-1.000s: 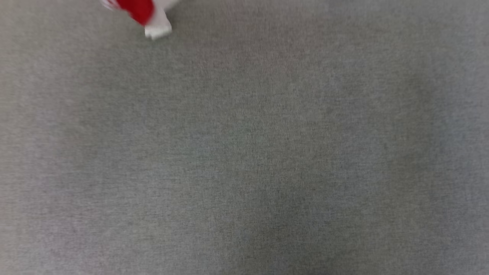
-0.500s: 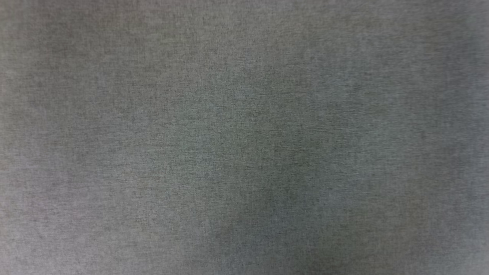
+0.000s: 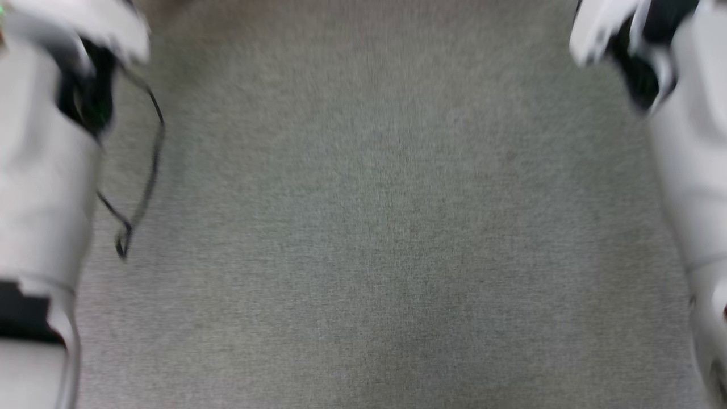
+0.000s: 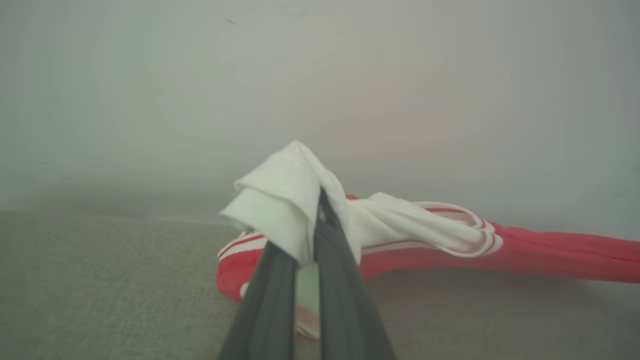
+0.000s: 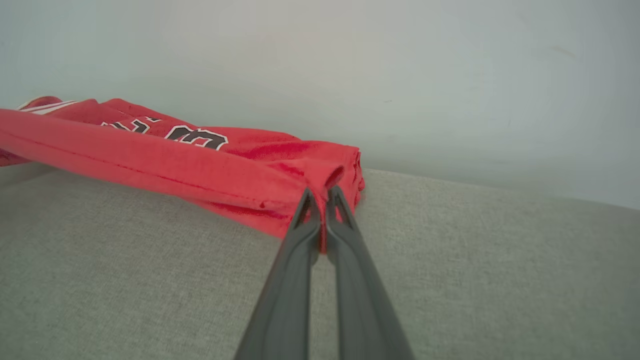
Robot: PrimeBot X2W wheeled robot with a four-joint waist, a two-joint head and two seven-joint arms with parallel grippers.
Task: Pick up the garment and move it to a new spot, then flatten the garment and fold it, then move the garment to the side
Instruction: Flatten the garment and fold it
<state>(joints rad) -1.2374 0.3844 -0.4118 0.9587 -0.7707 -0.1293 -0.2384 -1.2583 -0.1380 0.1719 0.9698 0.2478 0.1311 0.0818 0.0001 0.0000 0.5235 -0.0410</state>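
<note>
One garment (image 5: 200, 165), pinched by left claw (image 4: 320, 207), right claw (image 5: 322, 197)

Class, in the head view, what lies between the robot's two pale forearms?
Bare grey cloth surface, save a thin black cable looping beside the left forearm; nothing near the right forearm. The head view shows it.

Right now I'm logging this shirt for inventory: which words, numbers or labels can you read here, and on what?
Black white-outlined lettering on the red jersey: creased and seen edge-on, not readable.
White sleeve and striped trim: no text.
Nothing else carries writing.
</note>
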